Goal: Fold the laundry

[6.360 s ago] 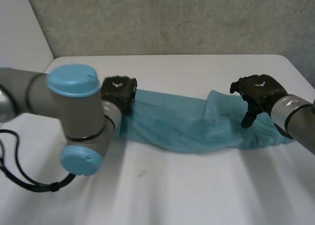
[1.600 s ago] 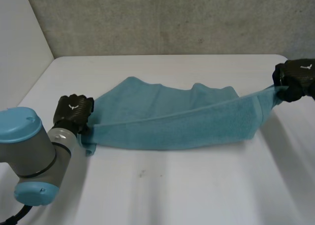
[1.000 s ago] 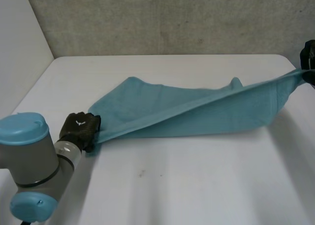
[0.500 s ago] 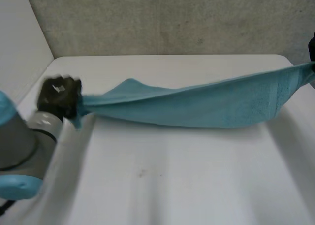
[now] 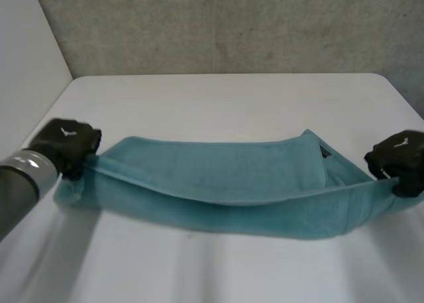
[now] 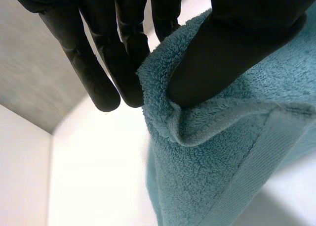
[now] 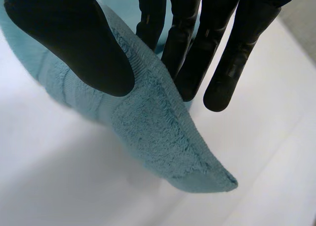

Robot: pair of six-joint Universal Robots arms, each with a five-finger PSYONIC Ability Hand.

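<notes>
Teal towel [image 5: 225, 190] lies long across the near half of the white table [image 5: 218, 97], doubled lengthwise, strung between the 2 hands. Its middle sags and rests on the tabletop, and both ends rise toward the hands. The far layer lies flat, while the near edge droops in a shallow curve in front of it. A small dark label [image 5: 324, 152] sits on the upper layer toward the right end. Left hand [image 5: 65, 144] is at the towel's left end, near the table's left edge, with the end corner bunched below it. In the left wrist view the thumb [image 6: 237, 43] presses the terry edge against the straight fingers [image 6: 98, 63], which lie close side by side: a pinch on the folded edge, the cloth puckered just under the thumb. Right hand [image 5: 397, 160] is at the right end, near the table's right edge. In the right wrist view its thumb bears down on the hemmed corner against the nearest fingers, the rest straight and slightly fanned. The corner's tip pokes out past the fingertips, clear of the table. The grey left arm [image 5: 16, 183] comes in from the near left. A rough grey wall [image 5: 232, 24] stands behind the table's far edge.
</notes>
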